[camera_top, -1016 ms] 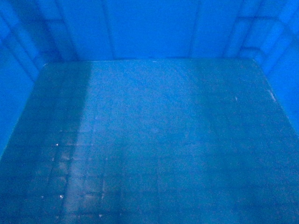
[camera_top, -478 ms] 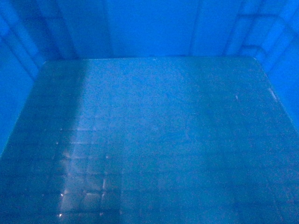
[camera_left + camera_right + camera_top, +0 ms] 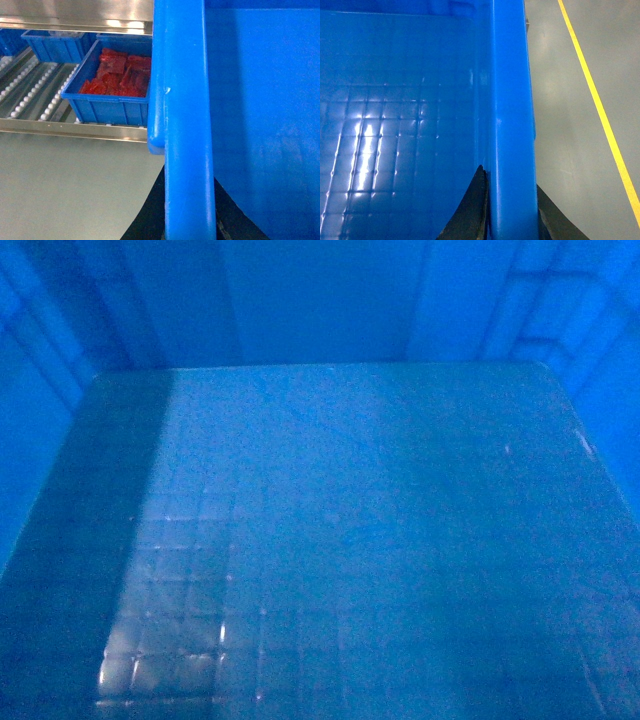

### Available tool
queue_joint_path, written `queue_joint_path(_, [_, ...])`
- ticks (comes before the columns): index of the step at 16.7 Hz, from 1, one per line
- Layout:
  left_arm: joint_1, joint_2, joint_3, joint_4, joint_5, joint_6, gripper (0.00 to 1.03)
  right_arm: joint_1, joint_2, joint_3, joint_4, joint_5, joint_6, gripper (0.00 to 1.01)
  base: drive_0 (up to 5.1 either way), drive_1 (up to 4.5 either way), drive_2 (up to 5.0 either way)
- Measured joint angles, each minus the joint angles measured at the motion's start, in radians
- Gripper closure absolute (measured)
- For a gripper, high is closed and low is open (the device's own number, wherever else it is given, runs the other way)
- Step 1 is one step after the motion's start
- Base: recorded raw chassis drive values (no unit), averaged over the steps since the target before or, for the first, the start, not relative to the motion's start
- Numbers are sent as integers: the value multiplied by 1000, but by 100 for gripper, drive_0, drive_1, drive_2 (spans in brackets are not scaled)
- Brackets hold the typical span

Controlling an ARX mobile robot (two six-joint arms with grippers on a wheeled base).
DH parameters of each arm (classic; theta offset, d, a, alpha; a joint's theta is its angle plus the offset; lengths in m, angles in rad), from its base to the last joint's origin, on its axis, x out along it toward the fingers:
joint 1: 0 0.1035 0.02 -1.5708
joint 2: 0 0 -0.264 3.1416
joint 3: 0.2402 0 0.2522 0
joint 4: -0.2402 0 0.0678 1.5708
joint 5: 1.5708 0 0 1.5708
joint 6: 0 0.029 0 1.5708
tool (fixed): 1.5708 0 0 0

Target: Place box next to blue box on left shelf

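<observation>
Blue fills head view: only the box (image 3: pixel 320 540) floor, empty, carried up close. Left wrist: left gripper (image 3: pixel 189 210) clamped over box rim, small blue bin (image 3: pixel 107 85) with red parts on left shelf (image 3: pixel 35 90) ahead. Right wrist: right gripper (image 3: pixel 512 210) pinching opposite rim, above floor. Transport step; next needs advance onto rollers beside bin

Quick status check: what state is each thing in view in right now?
box: empty inside, carried by both rims
left pincer: shut on box rim
right pincer: shut on box rim
small blue bin: on left shelf, holding red packets
</observation>
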Motion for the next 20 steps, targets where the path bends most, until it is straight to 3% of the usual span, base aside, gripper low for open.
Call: queue_joint_path(20, [0,-2,0,-1,0,0,96,0,1,0,0,-1,0,91,-499,246,246])
